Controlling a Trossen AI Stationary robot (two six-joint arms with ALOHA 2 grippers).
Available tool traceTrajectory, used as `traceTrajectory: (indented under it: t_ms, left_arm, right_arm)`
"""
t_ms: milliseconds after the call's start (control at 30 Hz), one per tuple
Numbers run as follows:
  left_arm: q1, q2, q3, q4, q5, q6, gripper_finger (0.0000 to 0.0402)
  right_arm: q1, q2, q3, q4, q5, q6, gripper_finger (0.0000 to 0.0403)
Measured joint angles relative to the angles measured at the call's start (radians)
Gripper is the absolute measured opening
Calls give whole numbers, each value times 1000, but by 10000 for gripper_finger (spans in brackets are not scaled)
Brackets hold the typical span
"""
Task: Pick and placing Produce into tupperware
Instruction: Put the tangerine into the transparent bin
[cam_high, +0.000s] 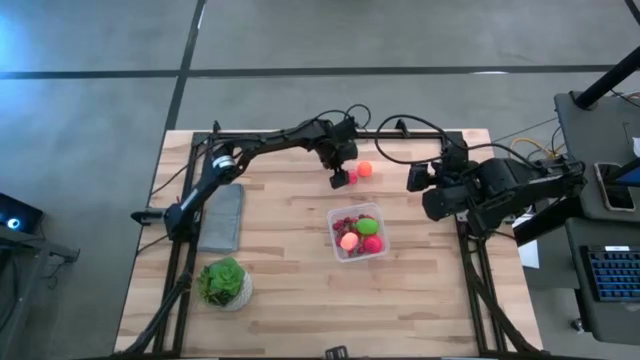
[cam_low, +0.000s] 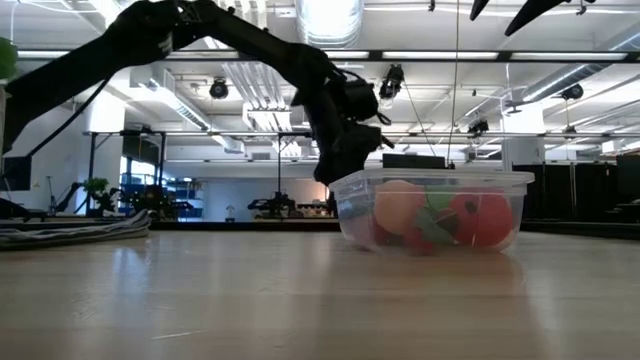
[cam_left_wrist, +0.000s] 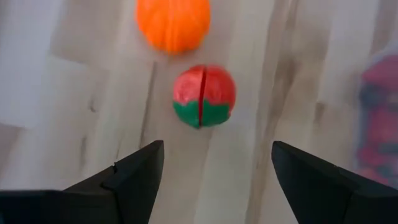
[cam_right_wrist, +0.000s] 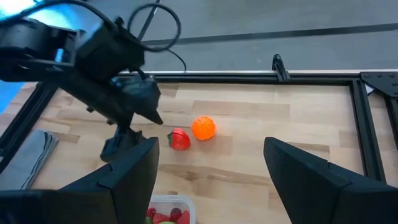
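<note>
A red-and-green toy fruit (cam_left_wrist: 204, 96) and an orange toy fruit (cam_left_wrist: 173, 23) lie side by side on the wooden table near its far edge; they also show in the high view, the red one (cam_high: 353, 176) and the orange one (cam_high: 365, 169). My left gripper (cam_left_wrist: 214, 163) is open just to the left of the red fruit (cam_right_wrist: 179, 139), touching nothing. The clear tupperware (cam_high: 358, 232) stands at mid-table and holds red, green, peach and pink toy produce and small red berries. My right gripper (cam_high: 415, 178) is open and empty, right of the two fruits.
A folded grey cloth (cam_high: 222, 217) lies at the table's left. A leafy green head in a white bowl (cam_high: 225, 283) stands at the near left. The table's dark frame rail (cam_right_wrist: 323, 76) runs along the far edge. Bare wood lies toward the near edge.
</note>
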Motion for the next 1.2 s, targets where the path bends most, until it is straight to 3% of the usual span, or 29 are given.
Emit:
traceTrajectory:
  t_ms: [433, 533, 667, 867, 1100, 1200]
  left_arm:
    - [-30, 7, 18, 26, -32, 19, 283]
    - [-37, 7, 36, 100, -100, 17, 283]
    - [-37, 4, 72, 172, -114, 16, 283]
    - [-34, 3, 69, 55, -111, -111, 283]
    - [-34, 4, 38, -49, -107, -117, 283]
    - [-40, 4, 38, -34, -37, -118, 283]
  right_arm:
    - [0, 0, -1, -3, 1, -11, 277]
    - [0, 0, -1, -3, 1, -27, 277]
    - [0, 0, -1, -3, 1, -33, 278]
    - [0, 0, -1, -4, 1, -42, 274]
    - [0, 0, -1, -8, 1, -59, 278]
    - [0, 0, -1, -8, 1, -63, 278]
